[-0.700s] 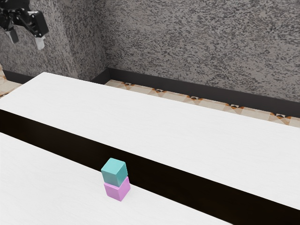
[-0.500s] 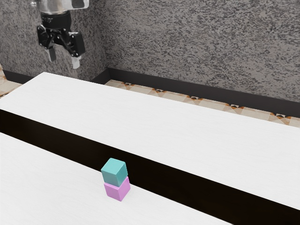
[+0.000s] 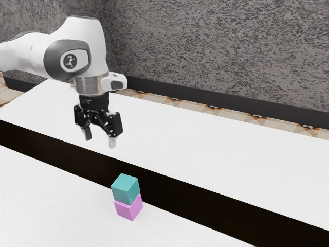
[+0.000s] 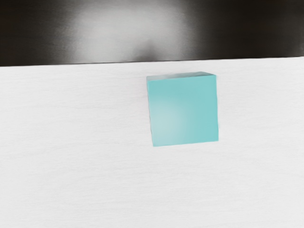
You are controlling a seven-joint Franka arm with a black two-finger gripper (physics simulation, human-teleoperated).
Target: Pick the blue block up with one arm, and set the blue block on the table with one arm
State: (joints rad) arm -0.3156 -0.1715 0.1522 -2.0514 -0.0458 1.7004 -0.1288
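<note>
Gripper (image 3: 100, 142) hangs upper left in the exterior view, fingers parted, holding nothing; the turquoise cube (image 3: 125, 189) sits lower left, atop a pink cube (image 3: 129, 207); an off-centre descent could topple the stack; too low a grip could catch both.

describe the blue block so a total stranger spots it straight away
On the white table, find the dark strip. Close beside it is a stack of two cubes. The blue block is the upper, teal one, resting on the pink block.
</note>
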